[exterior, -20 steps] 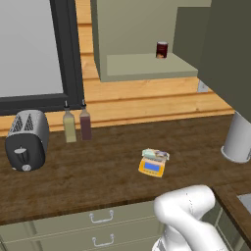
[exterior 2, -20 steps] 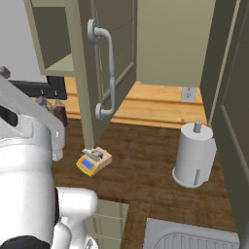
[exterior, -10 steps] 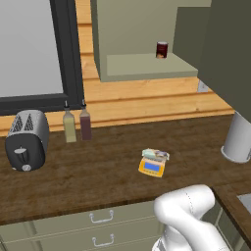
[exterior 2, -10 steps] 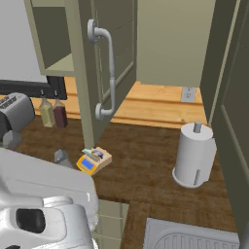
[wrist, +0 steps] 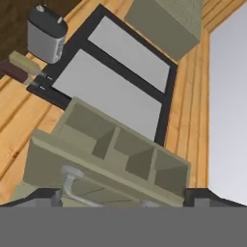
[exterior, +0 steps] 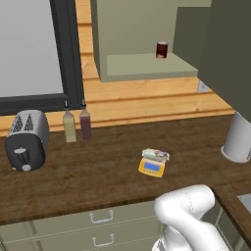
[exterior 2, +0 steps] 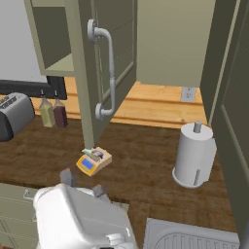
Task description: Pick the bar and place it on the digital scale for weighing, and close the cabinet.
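Your end effector (exterior 2: 81, 184) has swung in low, jaws wide, empty; bar (exterior: 156, 155) apparently sits on scale (exterior: 151, 167); cabinet (exterior 2: 99, 58) remains open.

- The white arm (exterior: 188, 215) rises bent at the lower edge of the left base view, its rounded elbow the highest part.
- In the hand view, the hand (wrist: 123, 197) has its jaws spread wide, dark fingertips (wrist: 46, 197) far apart, nothing between them.
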Controlling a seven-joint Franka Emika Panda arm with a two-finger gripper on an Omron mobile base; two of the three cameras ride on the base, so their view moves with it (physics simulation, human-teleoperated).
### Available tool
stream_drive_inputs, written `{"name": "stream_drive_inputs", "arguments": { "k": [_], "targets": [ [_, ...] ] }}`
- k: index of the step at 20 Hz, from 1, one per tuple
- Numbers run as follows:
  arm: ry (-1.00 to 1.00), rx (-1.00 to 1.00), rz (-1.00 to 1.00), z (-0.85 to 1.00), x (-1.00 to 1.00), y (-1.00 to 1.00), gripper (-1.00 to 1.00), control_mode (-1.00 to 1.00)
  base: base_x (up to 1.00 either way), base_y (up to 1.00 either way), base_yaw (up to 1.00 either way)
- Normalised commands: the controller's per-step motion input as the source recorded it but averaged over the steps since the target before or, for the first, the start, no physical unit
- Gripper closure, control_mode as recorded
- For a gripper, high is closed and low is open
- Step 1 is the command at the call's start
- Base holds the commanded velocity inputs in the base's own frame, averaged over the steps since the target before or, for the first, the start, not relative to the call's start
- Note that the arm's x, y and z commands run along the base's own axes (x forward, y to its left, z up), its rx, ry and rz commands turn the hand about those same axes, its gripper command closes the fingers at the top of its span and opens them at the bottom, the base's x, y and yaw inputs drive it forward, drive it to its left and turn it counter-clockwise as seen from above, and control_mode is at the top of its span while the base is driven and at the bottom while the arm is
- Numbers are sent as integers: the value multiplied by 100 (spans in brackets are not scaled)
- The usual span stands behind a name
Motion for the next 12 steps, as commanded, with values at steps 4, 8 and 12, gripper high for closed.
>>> {"name": "stream_drive_inputs", "arguments": {
  "k": [4, 8, 12],
  "targets": [
    [0, 22, -7, -67, 94, -2, -100, -100, 0, 0, 0],
    [1, 17, -12, -90, 100, 12, -100, -100, 0, 0, 0],
    [5, 17, -8, -42, 91, -15, -100, -100, 0, 0, 0]
  ]
}}
